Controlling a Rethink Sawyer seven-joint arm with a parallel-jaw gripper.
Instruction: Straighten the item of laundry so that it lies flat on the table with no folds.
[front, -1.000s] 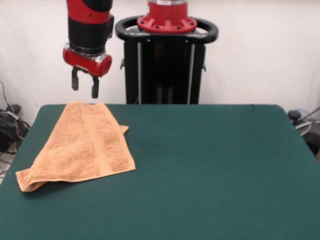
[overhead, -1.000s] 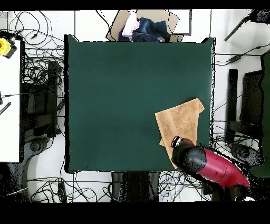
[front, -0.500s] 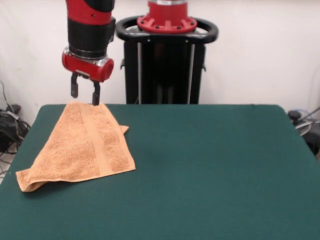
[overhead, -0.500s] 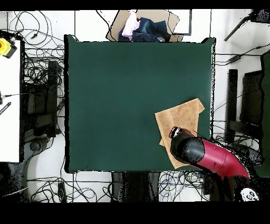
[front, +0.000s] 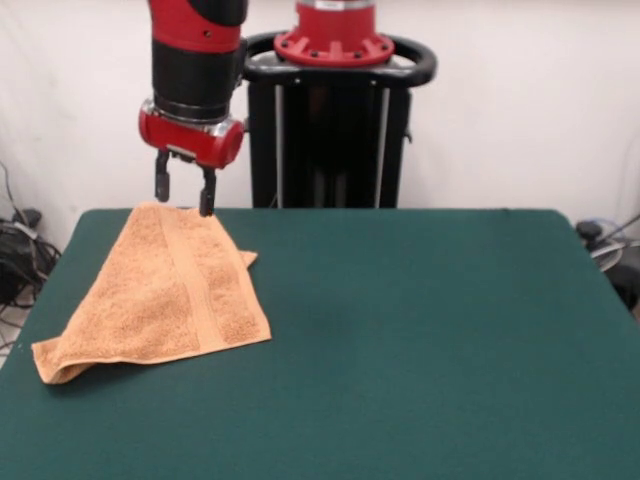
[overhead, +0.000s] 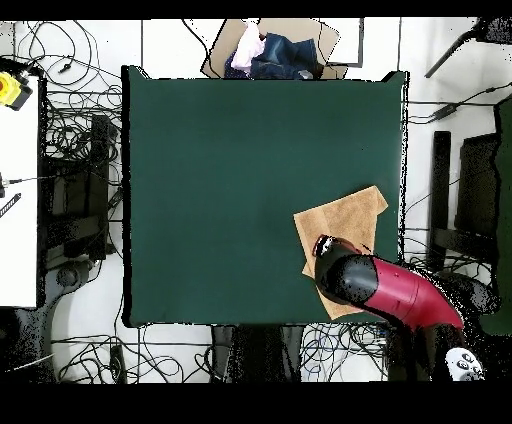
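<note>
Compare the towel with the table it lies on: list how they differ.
The towel is orange-tan and fuzzy; the table is plain dark green.
The towel is small and sits near one corner; the table is about three times as wide.
The towel lies folded, one layer over another; the table's cloth is flat.

Thick cylindrical red-and-black arm (front: 195, 55): glossy red upper section, black band below, red flange ring at wrist w/ silver rim. Small black two-finger pincer (front: 182, 195) under flange. Black upright pedestal column (front: 333, 140), red round cap w/ dark bolt holes, black looped handle rail.
</note>
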